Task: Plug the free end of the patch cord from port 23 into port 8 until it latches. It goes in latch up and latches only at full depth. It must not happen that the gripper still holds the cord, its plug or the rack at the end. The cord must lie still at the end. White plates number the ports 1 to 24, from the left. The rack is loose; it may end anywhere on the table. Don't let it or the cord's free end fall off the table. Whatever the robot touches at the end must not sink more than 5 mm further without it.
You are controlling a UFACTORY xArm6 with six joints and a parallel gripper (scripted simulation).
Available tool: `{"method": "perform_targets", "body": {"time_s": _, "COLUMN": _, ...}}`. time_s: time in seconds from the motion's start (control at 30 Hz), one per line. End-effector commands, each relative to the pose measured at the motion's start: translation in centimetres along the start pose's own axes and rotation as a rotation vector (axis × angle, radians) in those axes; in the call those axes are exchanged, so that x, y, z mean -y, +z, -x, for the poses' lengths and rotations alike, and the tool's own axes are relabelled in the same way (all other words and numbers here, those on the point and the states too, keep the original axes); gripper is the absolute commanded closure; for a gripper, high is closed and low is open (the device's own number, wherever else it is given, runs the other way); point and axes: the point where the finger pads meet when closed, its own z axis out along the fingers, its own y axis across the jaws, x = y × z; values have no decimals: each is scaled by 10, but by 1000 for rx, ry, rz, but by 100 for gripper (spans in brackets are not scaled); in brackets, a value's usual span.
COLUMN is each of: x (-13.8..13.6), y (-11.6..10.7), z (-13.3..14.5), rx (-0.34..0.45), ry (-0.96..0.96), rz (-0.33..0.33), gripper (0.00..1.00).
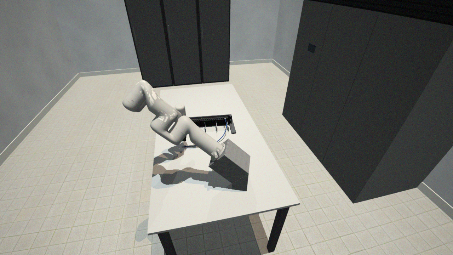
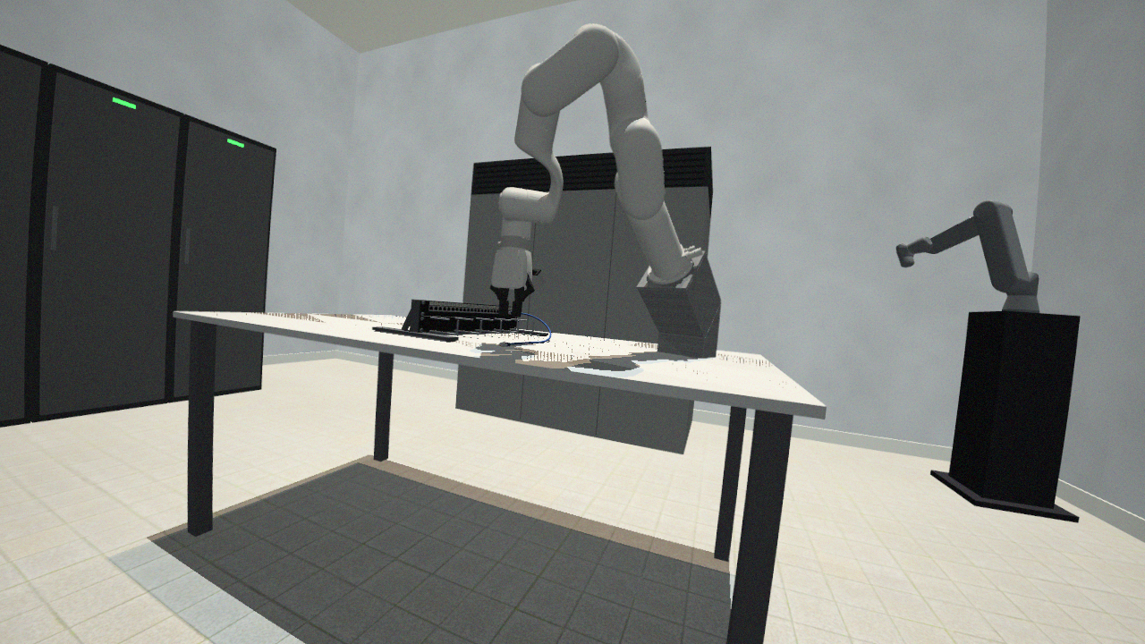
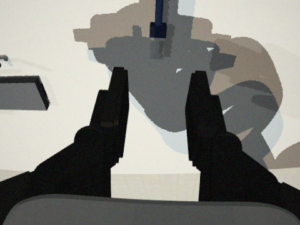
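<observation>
Two fingers of the claw (image 3: 157,72) (image 2: 511,309) part-open, nothing between. Cord's plug (image 3: 158,40) sits just ahead at 12 o'clock, over the tabletop (image 3: 72,125) (image 1: 218,203) (image 2: 752,380). I'd centre on it, keep latch up, pinch the boot squarely, avoid tugging the rack (image 1: 211,122) (image 2: 460,322) (image 3: 19,95).

Arm (image 1: 161,109) (image 2: 571,72): smooth pale casing, painted metal or plastic, cannot tell which; glossy highlights in top view. Table (image 1: 221,203) (image 2: 304,329): smooth, matt white top. Block (image 1: 232,168) (image 2: 688,312) under arm: dark grey, finely ribbed, metal-like. Cord (image 1: 223,136) (image 2: 549,329) (image 3: 159,12): smooth blue, plastic-looking sheath. Plug (image 3: 156,48): translucent, clear-plastic look. Gripper (image 2: 511,302) (image 3: 158,88): matt black fingers. Floor (image 1: 95,133) (image 2: 864,544): matt, tile-like, faintly mottled.
</observation>
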Motion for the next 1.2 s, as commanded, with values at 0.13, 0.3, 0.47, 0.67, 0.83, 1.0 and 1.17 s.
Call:
{"method": "perform_targets", "body": {"time_s": 0.13, "x": 1, "y": 0, "z": 0, "rx": 0, "ry": -1, "rz": -2, "gripper": 62}}
{"method": "perform_targets", "body": {"time_s": 0.3, "x": 1, "y": 2, "z": 0, "rx": 0, "ry": -1, "rz": -2, "gripper": 62}}
{"method": "perform_targets", "body": {"time_s": 0.47, "x": 1, "y": 6, "z": 0, "rx": 0, "ry": -1, "rz": -2, "gripper": 62}}
{"method": "perform_targets", "body": {"time_s": 0.67, "x": 1, "y": 11, "z": 0, "rx": 0, "ry": -1, "rz": -2, "gripper": 62}}
{"method": "perform_targets", "body": {"time_s": 0.83, "x": 1, "y": 20, "z": 0, "rx": 0, "ry": -1, "rz": -2, "gripper": 62}}
{"method": "perform_targets", "body": {"time_s": 1.0, "x": 1, "y": 30, "z": 0, "rx": 0, "ry": -1, "rz": -2, "gripper": 62}}
{"method": "perform_targets", "body": {"time_s": 1.17, "x": 1, "y": 38, "z": 0, "rx": 0, "ry": -1, "rz": -2, "gripper": 62}}
